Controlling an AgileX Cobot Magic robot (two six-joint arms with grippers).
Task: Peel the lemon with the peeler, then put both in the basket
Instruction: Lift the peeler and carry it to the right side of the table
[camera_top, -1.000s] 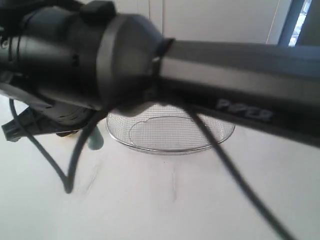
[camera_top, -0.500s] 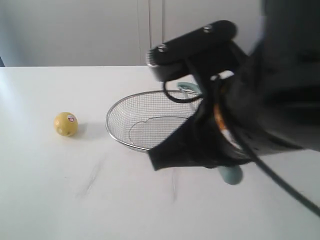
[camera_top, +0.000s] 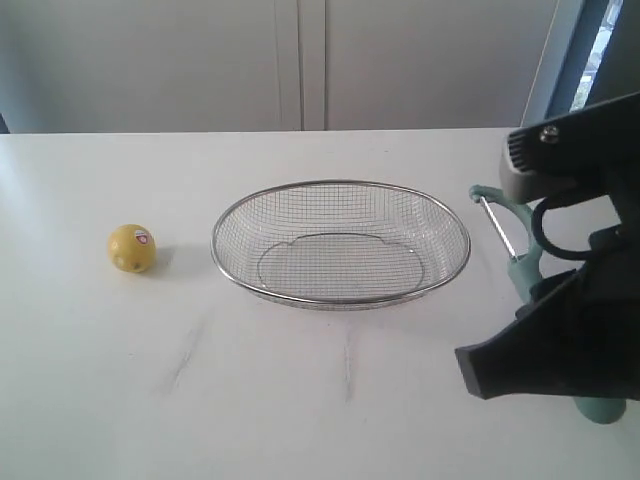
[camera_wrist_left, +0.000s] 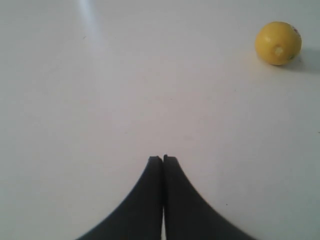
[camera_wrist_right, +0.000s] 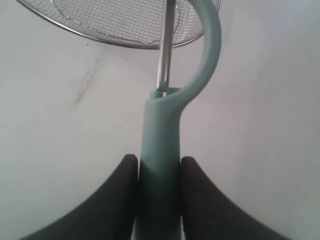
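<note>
The yellow lemon (camera_top: 131, 248) with its red-and-white sticker rests on the white table, left of the silver wire-mesh basket (camera_top: 216, 250). The peeler (camera_top: 519, 262) hangs to the right of the basket, its teal handle (camera_wrist_right: 160, 140) clamped between the fingers of my right gripper (camera_wrist_right: 159, 162) and its looped head and blade pointing toward the basket rim (camera_wrist_right: 131, 44). My left gripper (camera_wrist_left: 163, 158) is shut on nothing, low over bare table, with the lemon (camera_wrist_left: 278, 42) well beyond its tips. The exterior view does not show the left gripper.
The white table (camera_top: 300, 400) carries faint scuff marks in front of the basket. White cabinet doors (camera_top: 300, 60) stand behind the table's far edge. The dark body of the right arm (camera_top: 570, 340) fills the lower right of the exterior view.
The right arm, carrying the peeler, has swept across the exterior view from the left side over the basket to its right side. The lemon and basket have stayed put.
</note>
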